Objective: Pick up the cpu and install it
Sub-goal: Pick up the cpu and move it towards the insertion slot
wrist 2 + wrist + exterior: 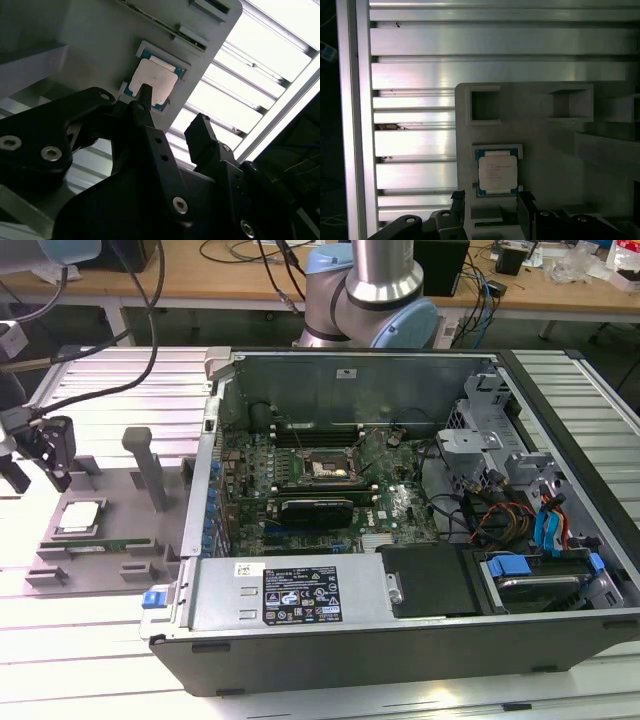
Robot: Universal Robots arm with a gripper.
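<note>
End effector (pixel 172 109), fingers (pixel 150 125) apart, poised above the cpu (pixel 154 80) in its grey tray (pixel 100 40).

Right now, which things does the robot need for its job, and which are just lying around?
For the job: the cpu in its grey tray; the open gripper near it; the socket in the computer case.
Just lying about: the green memory stick; the blue cables.
</note>
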